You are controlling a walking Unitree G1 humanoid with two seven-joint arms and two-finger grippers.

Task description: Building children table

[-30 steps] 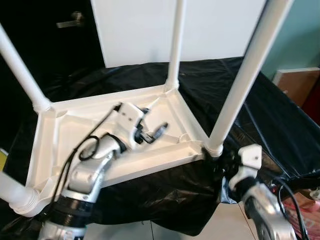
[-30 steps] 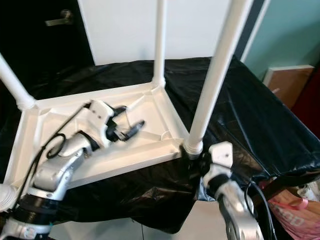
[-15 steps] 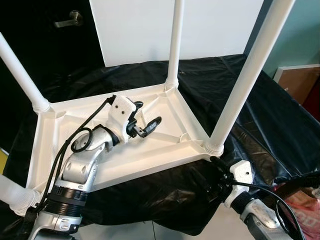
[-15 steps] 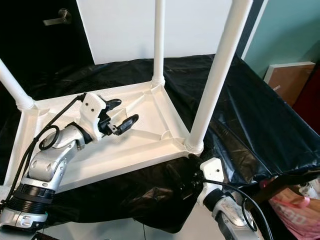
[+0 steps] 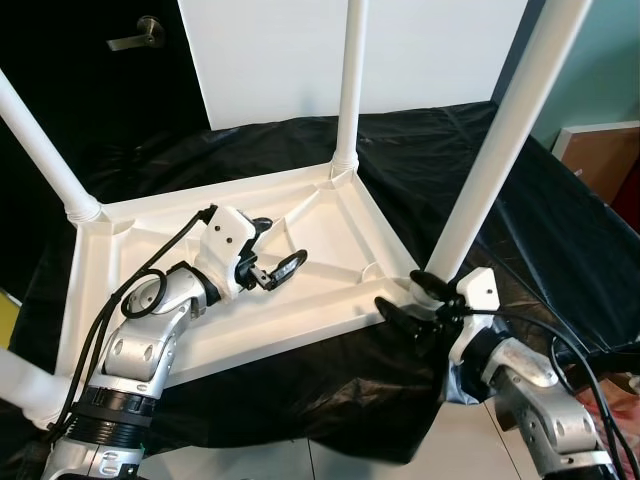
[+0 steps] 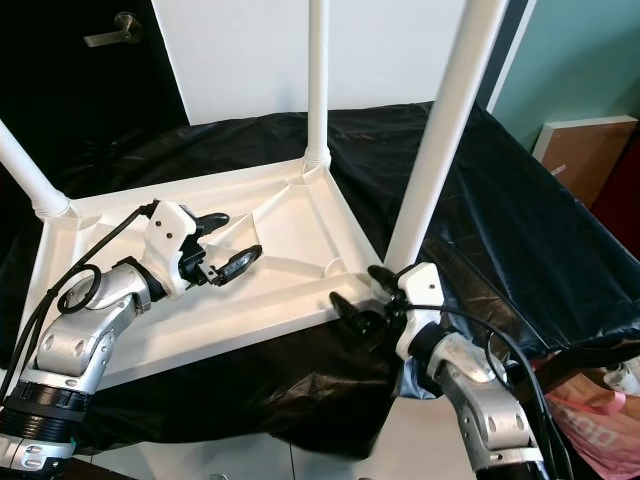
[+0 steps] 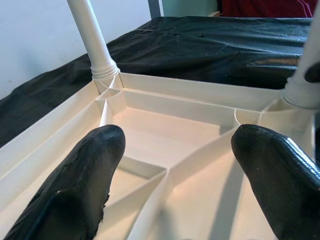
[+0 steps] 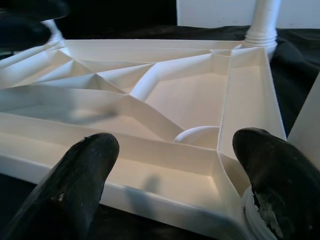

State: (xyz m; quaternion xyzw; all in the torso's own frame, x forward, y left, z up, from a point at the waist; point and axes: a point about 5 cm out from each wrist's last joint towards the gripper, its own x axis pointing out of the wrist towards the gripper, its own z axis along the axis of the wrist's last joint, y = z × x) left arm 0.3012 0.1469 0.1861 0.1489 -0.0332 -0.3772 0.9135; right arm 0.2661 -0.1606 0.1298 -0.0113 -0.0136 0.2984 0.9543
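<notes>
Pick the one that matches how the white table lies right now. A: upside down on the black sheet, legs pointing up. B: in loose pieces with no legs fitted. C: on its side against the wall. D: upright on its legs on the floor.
A: the table lies with its ribbed underside facing up on the black sheet, and its legs rise from the corners.
</notes>
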